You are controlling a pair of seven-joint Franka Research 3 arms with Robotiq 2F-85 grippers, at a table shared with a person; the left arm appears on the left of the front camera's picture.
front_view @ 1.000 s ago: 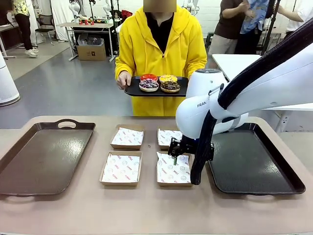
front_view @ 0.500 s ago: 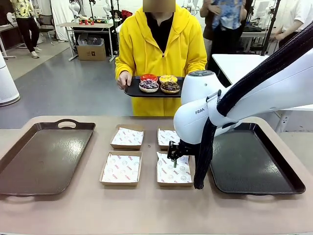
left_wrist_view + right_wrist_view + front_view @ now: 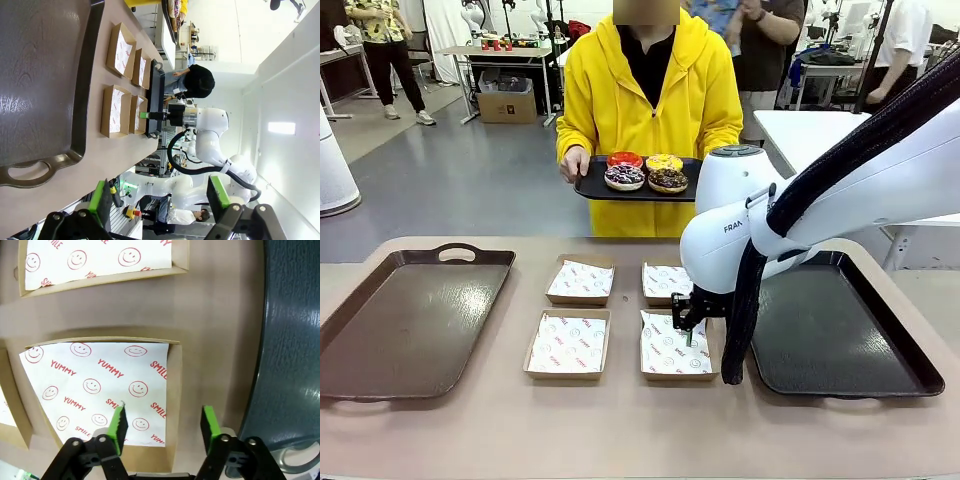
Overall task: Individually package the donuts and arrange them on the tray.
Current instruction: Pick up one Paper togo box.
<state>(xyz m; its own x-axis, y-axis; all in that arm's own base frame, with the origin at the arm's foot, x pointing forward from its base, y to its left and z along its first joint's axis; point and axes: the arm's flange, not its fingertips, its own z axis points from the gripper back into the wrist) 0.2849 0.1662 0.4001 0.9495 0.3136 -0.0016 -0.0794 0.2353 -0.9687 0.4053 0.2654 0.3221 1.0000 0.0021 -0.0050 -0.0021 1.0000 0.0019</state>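
Both pincers are spread: the left pincer [image 3: 159, 200] holds nothing, by the brown tray [image 3: 410, 320], while the right pincer [image 3: 164, 422] straddles the right wall of the near box [image 3: 174, 390], one finger over its printed paper [image 3: 100, 385]. Pinching that single wall could nip the paper too, or tip and drag the box across the tabletop [image 3: 640, 430] against the dark tray [image 3: 840, 340] just beside it. No donuts [image 3: 645, 170] are boxed yet; they sit on the black tray [image 3: 590, 188] the person holds at the far side.
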